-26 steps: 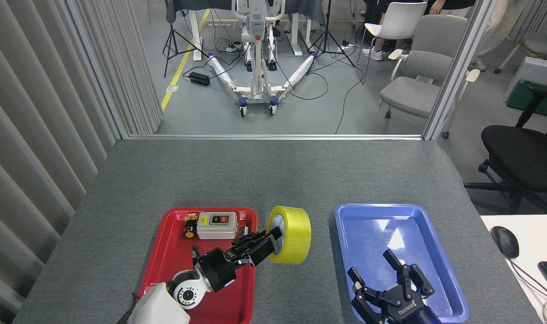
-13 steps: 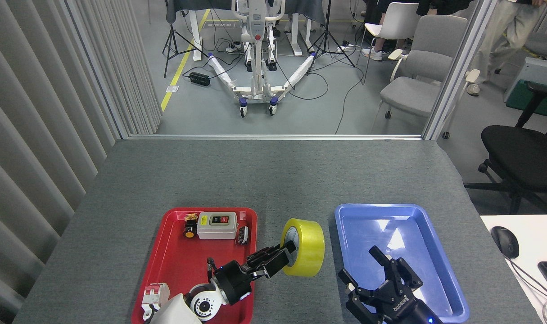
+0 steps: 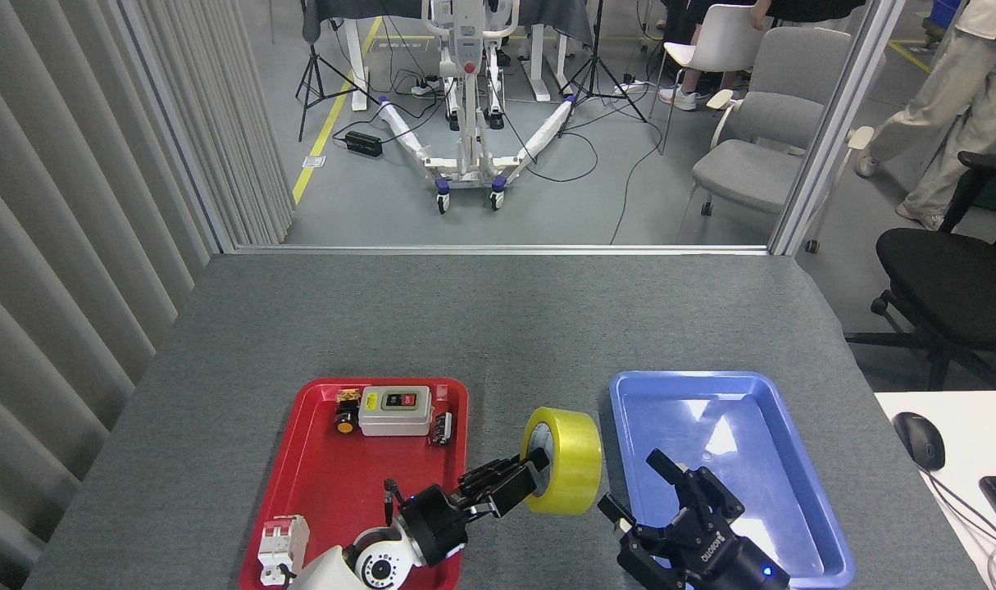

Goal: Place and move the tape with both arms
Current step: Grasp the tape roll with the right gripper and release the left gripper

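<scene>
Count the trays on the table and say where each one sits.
2. The red tray lies at the near left and holds small electrical parts; the blue tray lies at the near right under the right gripper.

The left end effector (image 3: 520, 475) covers part of the tape (image 3: 565, 460) core; the bottom edge cuts both arms.

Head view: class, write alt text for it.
The left gripper holds the yellow tape upright between a red tray and a blue tray, while the open right gripper waits beside it.
</scene>
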